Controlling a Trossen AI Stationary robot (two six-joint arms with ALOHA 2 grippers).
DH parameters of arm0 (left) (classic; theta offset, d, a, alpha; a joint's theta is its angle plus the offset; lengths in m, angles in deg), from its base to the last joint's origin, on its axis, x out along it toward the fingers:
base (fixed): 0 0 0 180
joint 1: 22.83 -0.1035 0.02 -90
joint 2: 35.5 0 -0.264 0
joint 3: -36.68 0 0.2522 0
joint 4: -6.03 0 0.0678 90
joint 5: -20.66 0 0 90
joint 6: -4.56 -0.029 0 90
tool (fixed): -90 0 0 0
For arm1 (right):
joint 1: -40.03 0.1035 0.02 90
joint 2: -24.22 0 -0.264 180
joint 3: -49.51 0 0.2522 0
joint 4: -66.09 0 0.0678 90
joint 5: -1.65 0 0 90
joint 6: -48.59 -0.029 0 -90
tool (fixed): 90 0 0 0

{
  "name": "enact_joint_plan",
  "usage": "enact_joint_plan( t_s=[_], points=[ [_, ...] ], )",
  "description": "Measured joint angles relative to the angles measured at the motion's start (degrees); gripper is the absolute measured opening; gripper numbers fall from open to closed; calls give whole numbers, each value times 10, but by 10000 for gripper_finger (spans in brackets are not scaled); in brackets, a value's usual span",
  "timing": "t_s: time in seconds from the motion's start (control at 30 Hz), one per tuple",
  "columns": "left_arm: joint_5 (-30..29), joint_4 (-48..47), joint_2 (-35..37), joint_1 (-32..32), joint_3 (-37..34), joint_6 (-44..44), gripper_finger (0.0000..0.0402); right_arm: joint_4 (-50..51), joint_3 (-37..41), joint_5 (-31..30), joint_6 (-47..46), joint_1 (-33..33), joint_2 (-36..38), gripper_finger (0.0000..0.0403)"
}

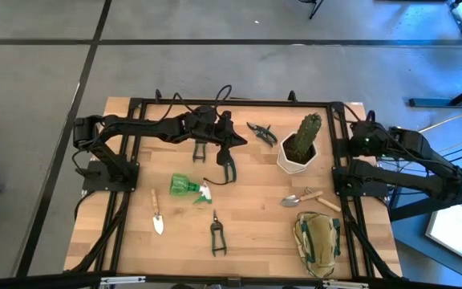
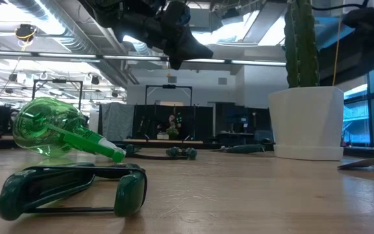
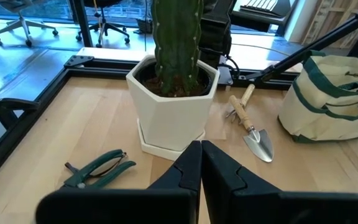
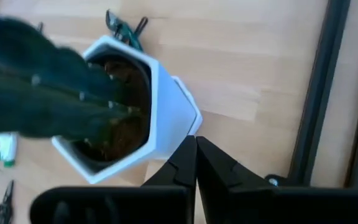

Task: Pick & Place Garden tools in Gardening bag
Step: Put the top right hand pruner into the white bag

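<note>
**Inspector:** How many tools are lying out?

**Assistant:** Eight are showing from above. Four pruning shears: one partly under the left arm, one (image 1: 261, 133) near the far edge beside the white pot (image 1: 297, 157), one (image 1: 228, 167) at mid-table, one (image 1: 216, 234) toward the near edge. Two trowels: one (image 1: 156, 213) on the left, one (image 1: 305, 197) on the right. One small hand rake. One spray bottle (image 1: 189, 187). One gardening bag (image 1: 318, 242), and one cactus (image 1: 309, 132) standing in the pot.

**Inspector:** How are they looking?

**Assistant:** The bottle is translucent green with a pale nozzle and is lying on its side. The trowels are showing silver blades and wooden handles. The bag is pale khaki with dark green trim, sitting at the near right corner.

**Inspector:** Which way are they pointing?

**Assistant:** The left trowel is running far-to-near, blade toward the near edge. The right trowel is lying across the table, blade leftward. The bottle's long axis is lying across the table, nozzle to the right. The near shears are lying far-to-near.

**Inspector:** And the grippers?

**Assistant:** The left gripper (image 1: 233, 145) is hovering high above the table, fingers (image 3: 188, 169) pressed together, gripping nothing. The right gripper (image 4: 196, 163) is moving high above the right side close to the pot, its fingers likewise meeting, empty.
</note>
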Motion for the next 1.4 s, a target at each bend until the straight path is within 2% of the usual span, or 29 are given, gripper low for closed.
enact_joint_plan(
  t_s=[0.53,0.87,1.13,1.4],
  points=[
    [0,-5,0,4,0,0,1,-2,-2,89,40,27,0,12],
    [0,-7,0,4,0,0,3,-7,-66,125,71,41,0,12],
    [0,-10,0,4,0,0,5,-12,-58,179,94,41,0,12],
    [0,-9,0,4,0,0,1,-76,-53,214,99,41,0,12]
  ],
)
